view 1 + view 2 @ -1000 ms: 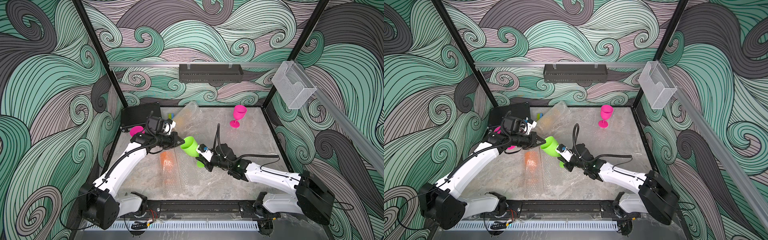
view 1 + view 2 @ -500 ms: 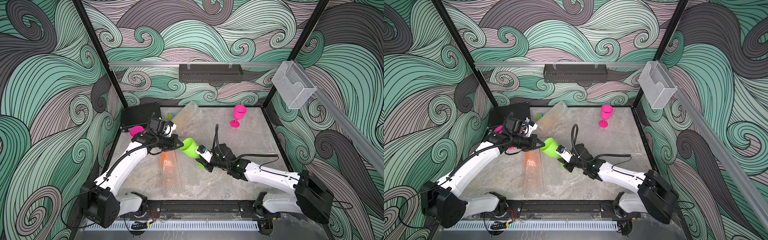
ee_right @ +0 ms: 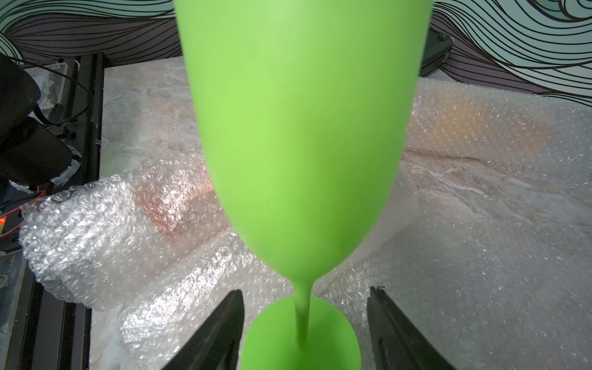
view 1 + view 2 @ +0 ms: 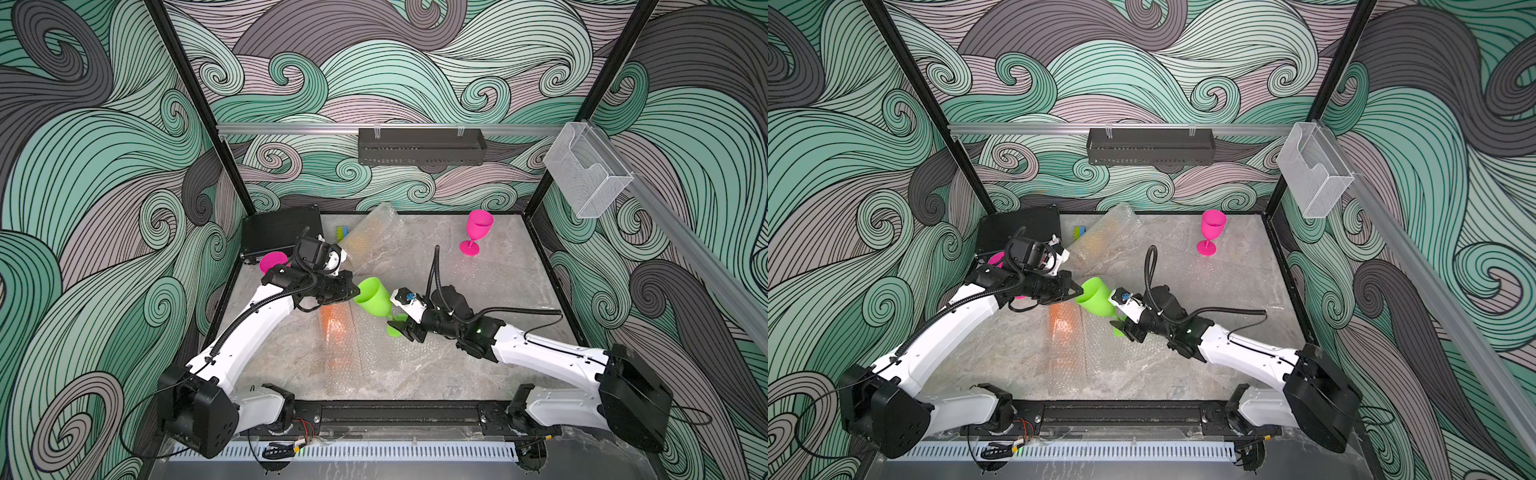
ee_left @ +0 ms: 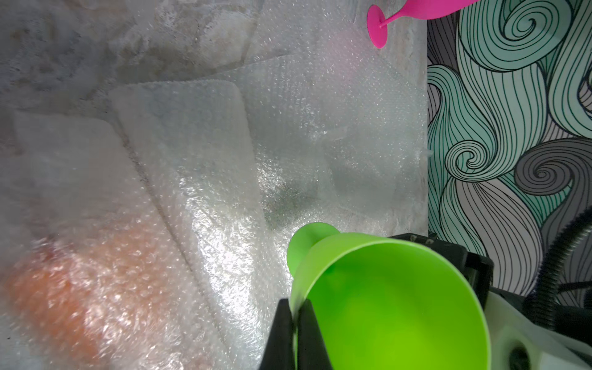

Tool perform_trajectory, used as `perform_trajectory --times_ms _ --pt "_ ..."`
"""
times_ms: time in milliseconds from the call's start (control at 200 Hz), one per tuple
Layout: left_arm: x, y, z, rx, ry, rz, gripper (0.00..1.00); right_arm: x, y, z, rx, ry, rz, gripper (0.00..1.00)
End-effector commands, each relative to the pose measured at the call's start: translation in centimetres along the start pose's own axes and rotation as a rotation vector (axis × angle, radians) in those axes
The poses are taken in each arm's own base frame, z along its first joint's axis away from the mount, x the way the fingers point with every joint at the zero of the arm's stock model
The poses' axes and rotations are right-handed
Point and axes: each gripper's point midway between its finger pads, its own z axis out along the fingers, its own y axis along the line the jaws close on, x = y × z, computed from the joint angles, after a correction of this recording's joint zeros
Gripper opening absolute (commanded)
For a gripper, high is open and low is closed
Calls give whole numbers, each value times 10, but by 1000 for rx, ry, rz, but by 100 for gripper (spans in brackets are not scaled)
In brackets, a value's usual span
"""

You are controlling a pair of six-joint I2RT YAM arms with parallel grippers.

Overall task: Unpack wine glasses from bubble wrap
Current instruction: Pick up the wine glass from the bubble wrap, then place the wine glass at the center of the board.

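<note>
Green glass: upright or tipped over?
Tipped: the green glass leans, mouth toward the left gripper pinching its rim, stem between the jaws of the open right gripper.

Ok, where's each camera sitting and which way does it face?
Top views: high over the front rail, facing down and back; both arms whole, green glass between them.
Left wrist: on the left arm, looking past the left fingers, shut on that glass's rim, across bubble wrap to a magenta glass.
Right wrist: on the right arm, looking between the open right fingers at the glass's stem.
Shared: all show the green glass; both wrist views, the wrapped orange glass.
</note>
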Motion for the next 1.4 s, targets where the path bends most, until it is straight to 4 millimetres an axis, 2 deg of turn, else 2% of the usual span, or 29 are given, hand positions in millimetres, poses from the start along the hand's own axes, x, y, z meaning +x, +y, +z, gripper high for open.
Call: perform_trajectory --times_ms 0,165,285,370,551,671,846,1061,1171,1396 --pt "-13 -3 -30 -46 -95 38 0 -12 2 -7 -7 -28 14 68" --pt "-20 8 -64 -159 -178 28 0 -26 4 -17 -20 -63 43 70" --pt "-20 42 -96 -387 -231 -18 0 -32 -1 -23 0 -81 85 72" --pt "-16 60 -115 -488 -265 -52 0 -34 -8 -26 19 -86 125 72" --pt "-5 92 -154 -583 -339 -191 0 -33 -24 -31 54 -79 223 72" --pt "2 112 -171 -613 -369 -285 0 -29 -34 -32 76 -71 281 73" --pt "2 148 -181 -655 -390 -411 0 -19 -49 -34 123 -50 349 74" --pt "0 197 -177 -693 -387 -570 0 -11 -56 -34 136 -28 437 75" --pt "4 215 -173 -717 -380 -610 0 -7 -58 -31 126 -13 475 75" --pt "5 241 -186 -818 -397 -640 0 -3 -56 -24 104 0 499 74"
